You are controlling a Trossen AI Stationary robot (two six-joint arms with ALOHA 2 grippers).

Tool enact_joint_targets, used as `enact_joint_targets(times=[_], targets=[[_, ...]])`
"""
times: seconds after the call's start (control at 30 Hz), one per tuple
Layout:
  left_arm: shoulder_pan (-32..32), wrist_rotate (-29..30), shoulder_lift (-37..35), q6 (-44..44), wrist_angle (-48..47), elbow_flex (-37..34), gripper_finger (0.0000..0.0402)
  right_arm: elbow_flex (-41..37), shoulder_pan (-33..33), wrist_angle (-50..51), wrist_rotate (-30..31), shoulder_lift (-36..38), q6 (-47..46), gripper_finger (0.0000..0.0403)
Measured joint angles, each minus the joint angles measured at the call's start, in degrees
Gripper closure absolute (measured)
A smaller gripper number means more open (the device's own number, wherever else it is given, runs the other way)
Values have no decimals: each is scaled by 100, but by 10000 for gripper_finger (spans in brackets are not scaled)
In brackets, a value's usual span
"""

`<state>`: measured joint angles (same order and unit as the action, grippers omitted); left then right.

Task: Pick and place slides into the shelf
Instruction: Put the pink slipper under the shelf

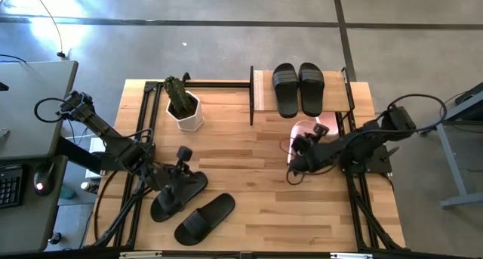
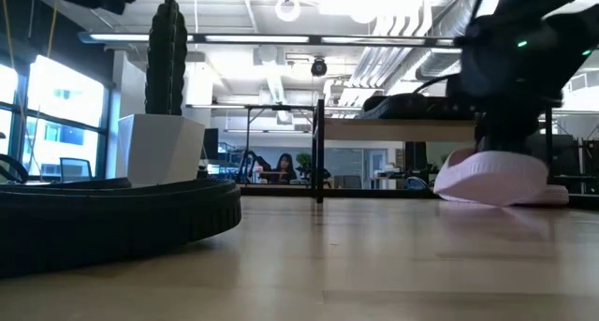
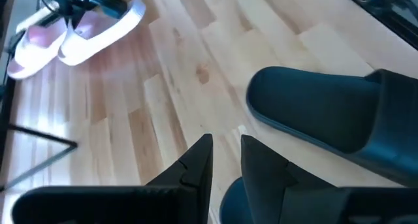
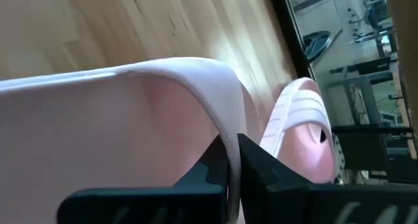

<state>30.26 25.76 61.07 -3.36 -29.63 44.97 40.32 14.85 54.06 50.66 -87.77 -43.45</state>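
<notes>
My left gripper (image 1: pixel 181 176) (image 3: pixel 227 149) sits well above a black slide (image 1: pixel 177 195) near the table's near-left, its fingers almost together. A second black slide (image 1: pixel 205 217) (image 3: pixel 326 113) lies flat on its sole beside it. My right gripper (image 1: pixel 299 147) (image 4: pixel 230 149) is shut on a pink slide (image 1: pixel 306 129) (image 4: pixel 130 113) in front of the shelf (image 1: pixel 264 89). The other pink slide (image 4: pixel 300 132) lies just beyond. Two black slides (image 1: pixel 285 89) (image 1: pixel 312 87) rest on the shelf's top board. My left gripper holds nothing above the black slide's far end (image 3: pixel 230 201), coming from above at a slant. The slide lies on the table. My right gripper pinches the pink slide's strap edge between its two fingers. It comes from the table's right, slanting down. The slide is tilted, with its lower edge (image 2: pixel 491 199) at the table.
A white hexagonal pot with a cactus (image 1: pixel 187 112) stands left of the shelf. The shelf's black frame posts (image 1: pixel 251 93) edge its left side. Bare wood (image 1: pixel 241 161) lies between the two arms. Black frame rails (image 1: pixel 355 191) run along the table's sides.
</notes>
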Motion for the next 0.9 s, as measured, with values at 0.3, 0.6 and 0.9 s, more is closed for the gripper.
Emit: enact_joint_targets(times=[0.3,0.6,0.9], targets=[[-729,-468,-1,48,15,0,334,-79,-973,-575,335,0,1479,403],[-979,-586,-1,-16,74,0,334,-79,-1679,-1572,312,0,3052,403],[-964,-627,0,-86,283,0,334,-292,-1971,-1552,128,0,3063,403]])
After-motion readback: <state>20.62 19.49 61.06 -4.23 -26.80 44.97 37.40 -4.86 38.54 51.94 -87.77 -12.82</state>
